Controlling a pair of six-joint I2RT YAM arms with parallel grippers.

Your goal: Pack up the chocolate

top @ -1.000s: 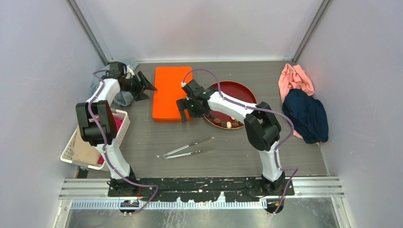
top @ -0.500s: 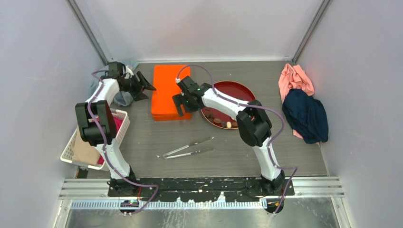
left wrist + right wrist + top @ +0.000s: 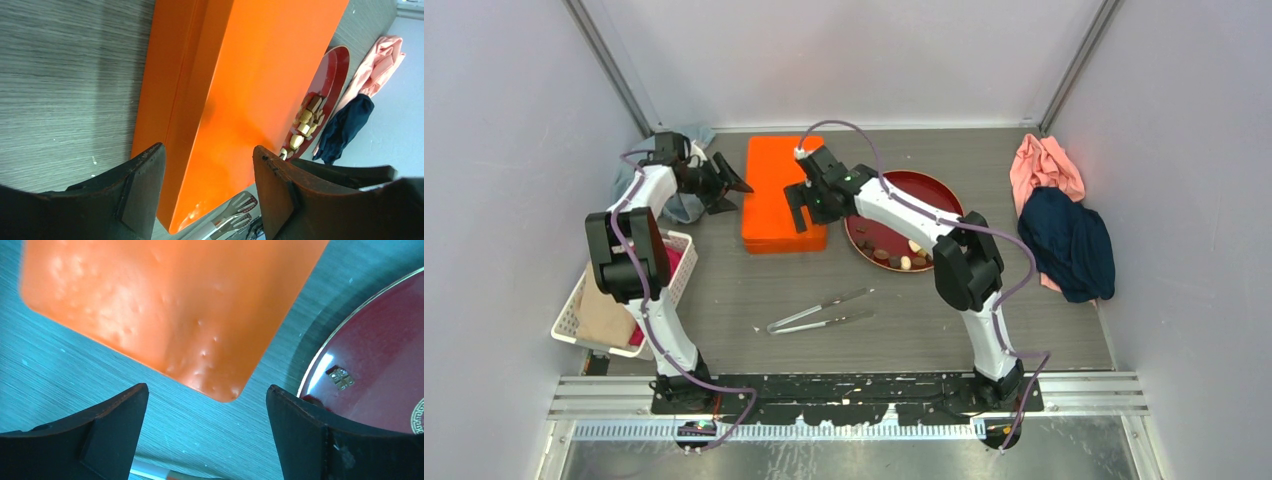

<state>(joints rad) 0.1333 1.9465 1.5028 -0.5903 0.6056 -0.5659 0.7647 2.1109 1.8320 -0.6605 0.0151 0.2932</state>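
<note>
Gaping empty, left fingers [image 3: 141, 189] and right fingers [image 3: 114, 426] beside orange box [image 3: 776, 190]

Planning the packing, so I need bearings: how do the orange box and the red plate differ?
The orange box is rectangular; the red plate is round. The orange box has a bare top; the red plate holds the chocolate. Both lie flat on the table, side by side.

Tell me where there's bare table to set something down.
Widest bare stretch: around the tongs, toward the near edge. Another runs behind the red plate, up to the pink cloth. Crowded: the gap between orange box and plate, where the right gripper hovers.
</note>
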